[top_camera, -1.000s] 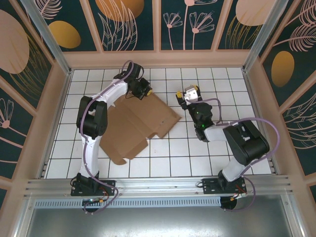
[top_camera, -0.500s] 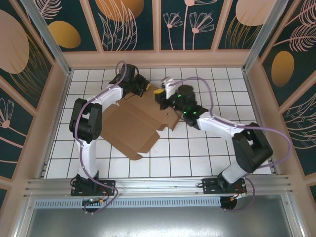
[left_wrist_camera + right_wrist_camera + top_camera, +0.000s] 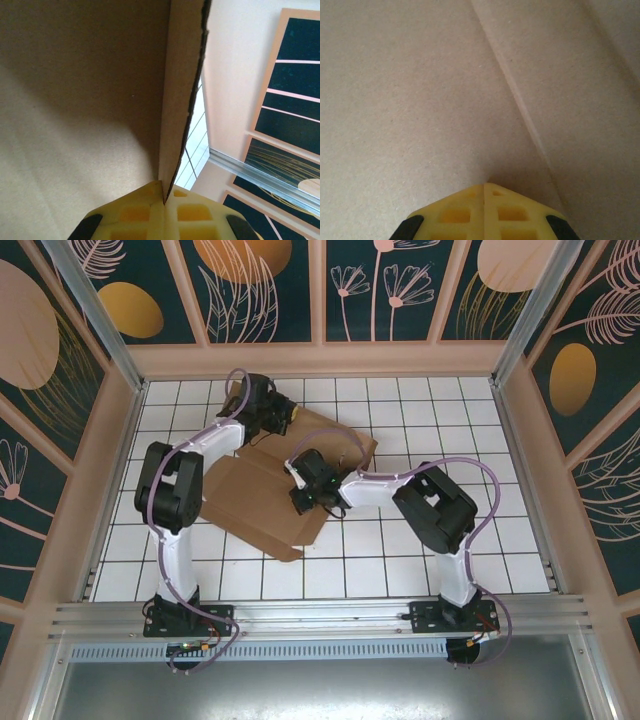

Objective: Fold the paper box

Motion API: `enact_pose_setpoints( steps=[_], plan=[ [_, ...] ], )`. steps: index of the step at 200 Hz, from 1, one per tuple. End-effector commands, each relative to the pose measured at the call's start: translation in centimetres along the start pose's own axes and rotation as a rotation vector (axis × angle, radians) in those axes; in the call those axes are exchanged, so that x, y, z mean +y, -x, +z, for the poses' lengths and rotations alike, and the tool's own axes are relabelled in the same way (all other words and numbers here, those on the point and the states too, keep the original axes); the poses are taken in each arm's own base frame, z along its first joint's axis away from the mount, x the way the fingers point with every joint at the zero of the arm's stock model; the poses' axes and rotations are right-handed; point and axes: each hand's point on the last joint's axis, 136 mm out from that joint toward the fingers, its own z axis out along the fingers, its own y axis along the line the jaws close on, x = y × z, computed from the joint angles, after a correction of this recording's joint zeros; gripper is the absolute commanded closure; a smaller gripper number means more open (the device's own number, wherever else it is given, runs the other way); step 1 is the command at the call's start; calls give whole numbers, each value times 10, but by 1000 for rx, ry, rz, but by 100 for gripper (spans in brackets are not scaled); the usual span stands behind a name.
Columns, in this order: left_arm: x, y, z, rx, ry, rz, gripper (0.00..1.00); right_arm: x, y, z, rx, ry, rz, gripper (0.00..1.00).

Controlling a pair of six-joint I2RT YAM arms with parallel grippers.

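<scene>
The paper box (image 3: 250, 505) is a flat brown cardboard sheet lying on the white tiled floor, left of centre. My left gripper (image 3: 280, 417) is at its far edge. In the left wrist view the yellow fingers (image 3: 135, 215) are shut on the thin edge of a raised flap (image 3: 182, 75) of the paper box (image 3: 75, 100). My right gripper (image 3: 300, 498) reaches across to the middle of the sheet. In the right wrist view it (image 3: 484, 185) is shut, its tips against the cardboard (image 3: 420, 100) beside a crease (image 3: 520, 100).
Peach-coloured walls (image 3: 320, 358) with dark patterned panels enclose the tiled floor (image 3: 450, 440). A metal rail (image 3: 320, 618) runs along the near edge by the arm bases. Bare tiles lie to the right and in front of the cardboard.
My right arm swung left from the bare tiles onto the middle of the cardboard and its gripper shut. The left gripper moved slightly back and left, and the sheet shifted with it.
</scene>
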Motion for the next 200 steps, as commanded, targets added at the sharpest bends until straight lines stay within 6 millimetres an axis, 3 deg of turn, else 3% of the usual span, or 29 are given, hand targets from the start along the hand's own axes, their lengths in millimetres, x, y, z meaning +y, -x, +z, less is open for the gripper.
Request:
enact_pose_setpoints(
  steps=[1,43,75,111,151,178,181,200],
  plan=[
    [-17,4,-21,-31,-83,-24,100,-52,-28,7,111,-218,19,100],
    [-16,1,-42,-52,-124,-5,100,-119,-30,-12,111,-403,91,100],
    [-10,0,-53,-84,-135,23,100,-147,-16,-28,47,-432,119,100],
    [8,-8,-54,-112,-158,38,100,-145,1,-35,-46,-378,85,98],
    [12,-27,-52,-108,-186,85,99,-147,0,-27,-76,-379,94,99],
    [12,-32,-60,-128,-235,99,99,-141,17,-53,-213,-350,127,99],
    [21,-32,-60,-131,-226,97,99,-139,19,-58,-232,-345,129,98],
    [33,-31,-64,-158,-227,115,98,-131,33,-85,-351,-307,140,95]
  ],
)
